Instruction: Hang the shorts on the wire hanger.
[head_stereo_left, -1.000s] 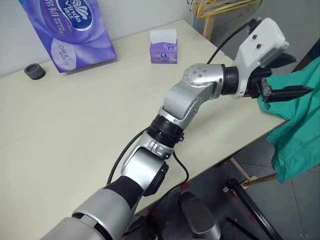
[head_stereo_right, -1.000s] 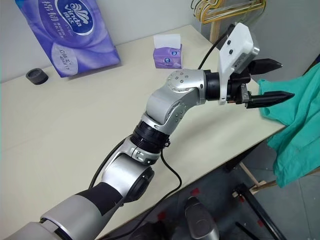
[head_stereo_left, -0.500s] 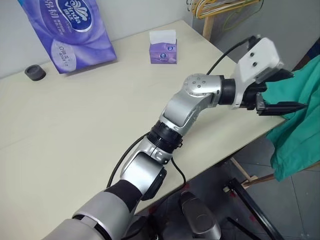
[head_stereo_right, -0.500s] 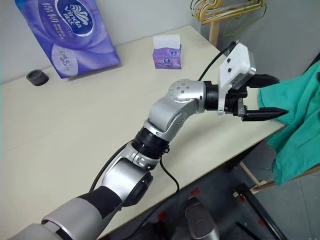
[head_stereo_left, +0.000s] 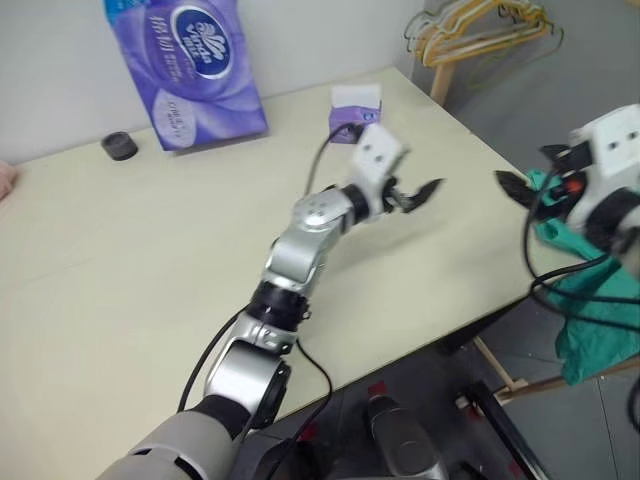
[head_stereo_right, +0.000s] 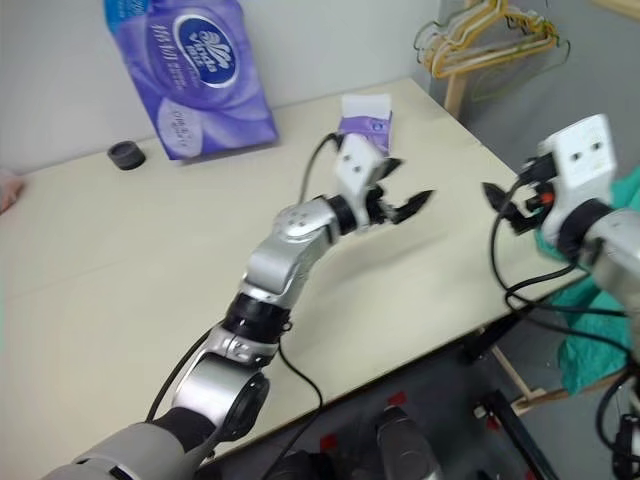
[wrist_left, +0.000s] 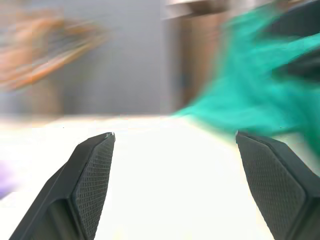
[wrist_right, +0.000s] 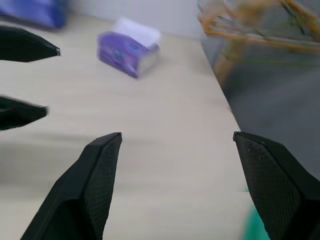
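My left gripper (head_stereo_left: 425, 192) hangs over the middle of the cream table (head_stereo_left: 120, 260), its two black fingers spread wide with nothing between them, pointing right toward the table's right edge. My right gripper (head_stereo_right: 497, 200) sits just off that right edge, also wide open and empty, its tips facing the left one across a gap. The teal-green shorts (head_stereo_left: 590, 300) droop off the table's right side, behind and below my right wrist. On the far side stand a big purple tissue pack (head_stereo_left: 190, 70) and a small purple tissue box (head_stereo_left: 355, 108). A bunch of hangers (head_stereo_left: 480, 30) hangs at far right; I cannot pick the wire hanger out among them.
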